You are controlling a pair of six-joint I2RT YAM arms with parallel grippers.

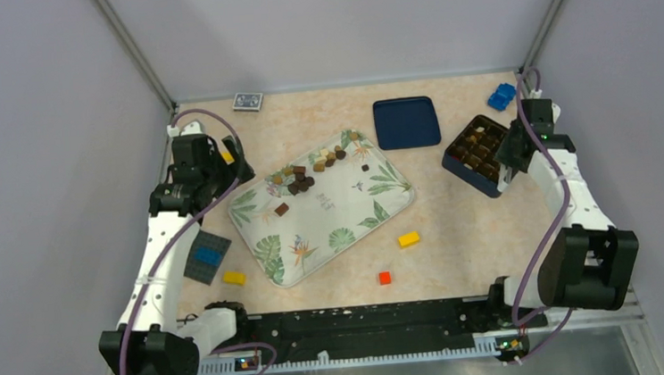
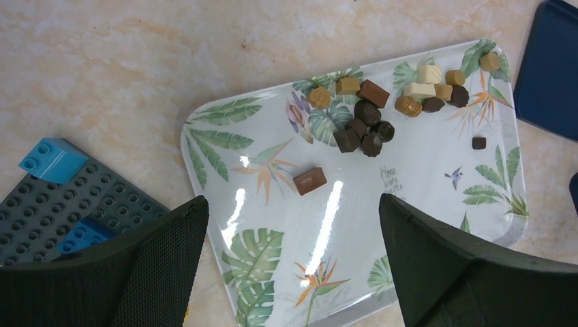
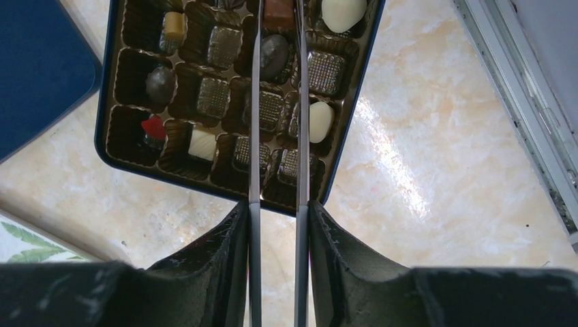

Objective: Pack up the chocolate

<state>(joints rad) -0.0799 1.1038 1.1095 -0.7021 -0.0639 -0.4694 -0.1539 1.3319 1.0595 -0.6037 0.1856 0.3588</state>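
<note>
My left hand (image 2: 293, 269) hangs with its fingers spread wide over the left end of the leaf-print tray (image 2: 422, 191) on the desk (image 2: 136, 61). Most of the chocolate (image 2: 368, 122) lies loose on that tray. Further right, a few pieces sit in the blue box (image 3: 103, 122). My right hand (image 3: 277, 20) is above it, blades a narrow gap apart. I cannot tell whether they pinch anything.

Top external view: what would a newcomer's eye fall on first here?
The leaf-print tray in the middle stands out, with chocolate pieces clustered along its far edge. To the right, the right gripper hangs over a partly filled dark blue chocolate box, a blue lid beside it. The left gripper hangs open by the tray's left end.
</note>
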